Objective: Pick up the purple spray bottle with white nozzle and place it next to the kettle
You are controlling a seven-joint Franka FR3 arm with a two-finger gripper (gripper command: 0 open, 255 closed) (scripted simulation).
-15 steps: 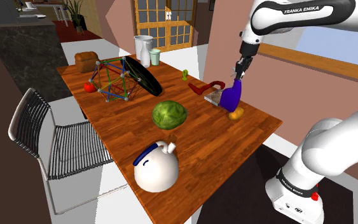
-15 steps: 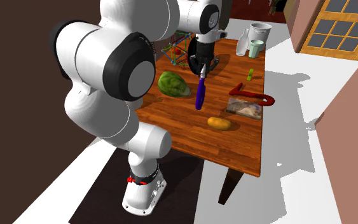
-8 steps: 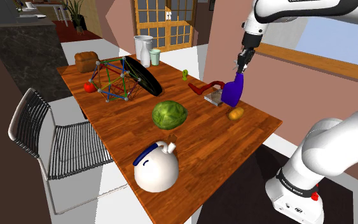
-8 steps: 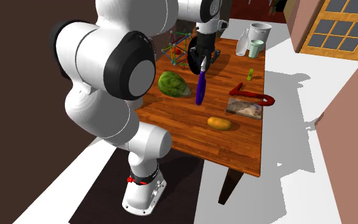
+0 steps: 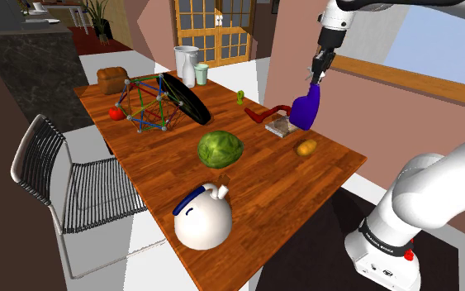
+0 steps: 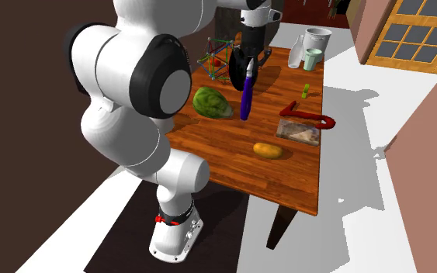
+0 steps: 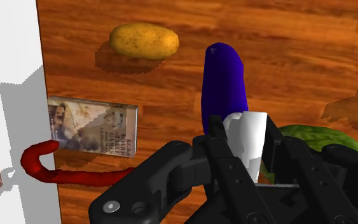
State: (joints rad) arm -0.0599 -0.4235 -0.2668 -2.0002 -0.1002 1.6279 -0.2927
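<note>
The purple spray bottle (image 5: 306, 111) hangs in the air above the table's right side in the shoulder view, over a small book (image 5: 280, 126). My gripper (image 5: 315, 76) is shut on its white nozzle from above. In the wrist view the black fingers (image 7: 217, 137) clasp the white nozzle (image 7: 248, 133), and the purple body (image 7: 222, 86) points away towards the table. In the second exterior view the bottle (image 6: 245, 97) hangs from the gripper (image 6: 249, 68) beside a green melon. The white round kettle (image 5: 203, 217) with a blue handle stands near the table's front edge, far from the bottle.
On the wooden table (image 5: 263, 190) lie a green melon (image 5: 220, 150), a potato (image 5: 306, 149), a red curved object (image 5: 272, 112), a rod-frame toy (image 5: 146, 105), a tomato (image 5: 116, 112), bread (image 5: 111, 78), a white jug (image 5: 186, 64) and a cup (image 5: 201, 74). A wire chair (image 5: 73, 186) stands at the shoulder view's left.
The gripper has risen with the spray bottle, which now hangs higher above the table. Nothing else has moved.
</note>
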